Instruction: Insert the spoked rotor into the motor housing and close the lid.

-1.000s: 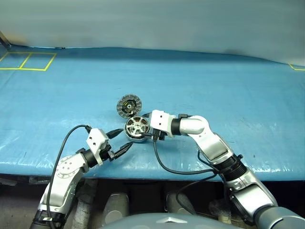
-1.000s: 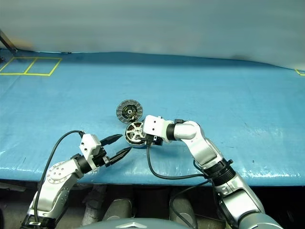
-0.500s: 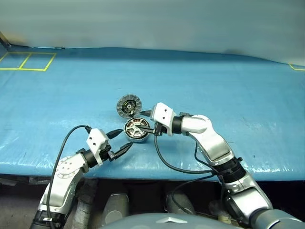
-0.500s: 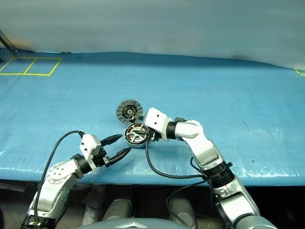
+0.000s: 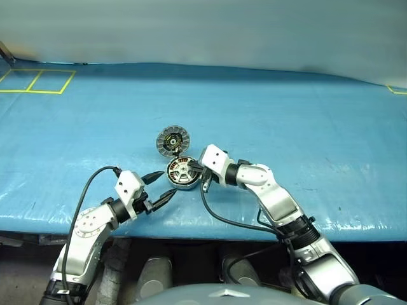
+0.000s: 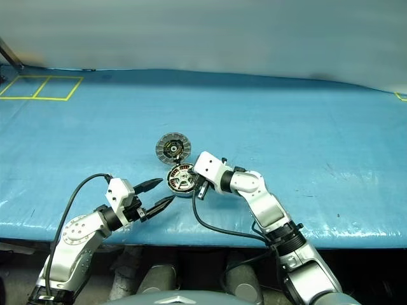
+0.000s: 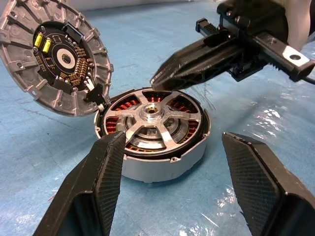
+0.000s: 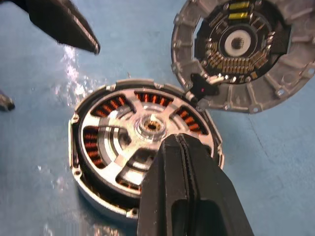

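Spoked rotor (image 7: 152, 120) in the motor housing (image 7: 162, 164), open lid (image 7: 54, 56) behind it.

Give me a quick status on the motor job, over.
Right gripper shut, tips over spoked rotor, which sits in motor housing. Left gripper open, straddling housing. Lid open on its hinge. Nothing in the way.

Robot test bench: blue tarp-covered table (image 5: 305, 121), yellow taped floor squares (image 5: 35, 81).

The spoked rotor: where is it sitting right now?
The spoked rotor lies inside the motor housing on the blue table, just in front of the open lid, between the two end effectors.
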`<move>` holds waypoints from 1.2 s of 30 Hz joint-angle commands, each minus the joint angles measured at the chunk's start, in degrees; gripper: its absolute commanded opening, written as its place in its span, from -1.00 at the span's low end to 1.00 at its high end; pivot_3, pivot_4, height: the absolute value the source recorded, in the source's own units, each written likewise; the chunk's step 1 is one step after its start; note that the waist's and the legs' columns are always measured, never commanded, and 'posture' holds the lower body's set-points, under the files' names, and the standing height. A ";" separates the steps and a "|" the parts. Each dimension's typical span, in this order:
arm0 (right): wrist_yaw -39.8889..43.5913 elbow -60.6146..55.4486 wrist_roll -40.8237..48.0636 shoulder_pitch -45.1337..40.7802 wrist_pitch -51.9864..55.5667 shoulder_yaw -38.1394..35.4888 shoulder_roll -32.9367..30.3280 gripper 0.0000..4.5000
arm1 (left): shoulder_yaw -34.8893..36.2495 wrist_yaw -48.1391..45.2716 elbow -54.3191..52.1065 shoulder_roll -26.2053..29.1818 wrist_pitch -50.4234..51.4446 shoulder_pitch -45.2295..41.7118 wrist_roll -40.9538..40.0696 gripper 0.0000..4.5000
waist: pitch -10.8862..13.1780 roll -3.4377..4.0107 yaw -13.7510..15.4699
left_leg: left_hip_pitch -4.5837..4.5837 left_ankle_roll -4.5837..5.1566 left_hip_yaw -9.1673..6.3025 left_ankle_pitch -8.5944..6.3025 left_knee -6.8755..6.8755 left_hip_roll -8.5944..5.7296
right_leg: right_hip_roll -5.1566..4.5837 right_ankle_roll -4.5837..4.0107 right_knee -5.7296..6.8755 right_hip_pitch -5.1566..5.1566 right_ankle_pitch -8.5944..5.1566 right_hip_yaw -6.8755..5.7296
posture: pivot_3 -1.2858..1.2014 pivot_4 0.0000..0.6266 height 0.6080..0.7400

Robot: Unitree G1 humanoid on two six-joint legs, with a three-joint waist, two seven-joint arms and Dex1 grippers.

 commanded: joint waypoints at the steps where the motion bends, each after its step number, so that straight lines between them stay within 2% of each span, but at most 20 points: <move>1: 0.80 -0.86 -2.37 -0.43 -1.99 1.85 -1.04 -0.99 | 0.76 -0.17 -0.84 0.18 -0.74 -0.33 -0.18 0.49 | 0.00 0.00 -0.03 | 0.01 0.00 0.00 0.00 0.00 0.00 | 0.00 0.01 0.01 0.00 -0.01 0.00 | 0.03 -0.52 1.00; 5: 0.43 0.78 -8.16 -0.44 -5.23 5.70 -3.01 -0.99 | 0.73 -0.21 -0.63 0.11 -0.71 -0.71 -0.24 0.49 | -0.02 -0.01 -0.03 | 0.04 0.00 0.00 0.00 0.00 0.02 | 0.02 0.06 0.01 0.02 -0.04 0.00 | 0.03 -0.52 1.00; 11: -0.38 0.86 -7.36 0.26 -6.03 4.53 -0.80 -0.99 | 0.69 -0.32 -0.66 0.09 -0.65 -0.66 -0.28 0.49 | -0.03 -0.02 -0.15 | 0.08 0.00 0.01 0.00 0.00 0.04 | 0.04 0.07 0.02 0.04 -0.05 0.00 | 0.03 -0.52 1.00; 20: -1.04 -6.83 3.28 3.76 -1.64 -4.50 2.93 -0.99 | 3.11 1.43 -2.94 0.07 1.94 -1.24 -2.49 0.49 | -0.02 -0.02 0.00 | 0.02 0.00 0.00 0.00 0.00 0.04 | 0.04 0.02 0.02 0.01 -0.01 0.00 | 0.03 -0.52 1.00; 24: -2.19 -13.99 10.59 8.35 4.02 -9.11 5.39 -0.99 | 5.79 3.88 -5.14 0.30 2.49 -1.67 -2.73 0.49 | -0.02 -0.02 0.10 | -0.03 0.00 -0.06 0.00 0.00 0.03 | 0.03 0.02 0.01 0.01 -0.02 -0.03 | 0.03 -0.52 1.00; 28: -2.20 -20.74 19.22 13.68 11.88 -10.32 7.89 -0.99 | 10.32 6.08 -6.39 -0.81 4.53 -2.73 -7.76 0.49 | -0.02 -0.02 0.00 | -0.01 0.00 -0.06 0.00 -0.01 0.05 | 0.04 0.02 0.02 0.01 -0.02 -0.02 | 0.03 -0.52 1.00; 33: -4.30 -20.69 17.30 15.54 12.63 -7.41 6.63 -0.99 | 14.63 7.85 -2.47 -1.47 6.45 -5.14 -11.09 0.49 | -0.02 -0.02 -0.02 | 0.01 -0.01 -0.03 0.00 0.01 0.06 | 0.05 0.00 0.02 0.01 -0.14 -0.02 | 0.03 -0.52 1.00; 35: -5.57 -19.56 16.80 15.33 12.44 -7.33 6.46 -0.99 | 16.23 9.45 2.27 -1.81 6.44 -8.25 -10.67 0.49 | -0.02 -0.02 0.02 | 0.01 -0.02 -0.02 0.01 0.06 0.04 | 0.05 -0.01 0.01 0.02 -0.15 -0.01 | 0.03 -0.52 1.00; 36: -6.05 -19.14 16.31 15.22 12.12 -7.13 6.17 -1.00 | 16.53 9.84 4.74 -1.68 5.83 -10.09 -9.84 0.41 | -0.02 -0.03 0.12 | 0.02 -0.03 -0.02 0.02 0.08 0.04 | 0.05 0.00 0.01 0.03 -0.15 -0.01 | 0.03 -0.52 1.00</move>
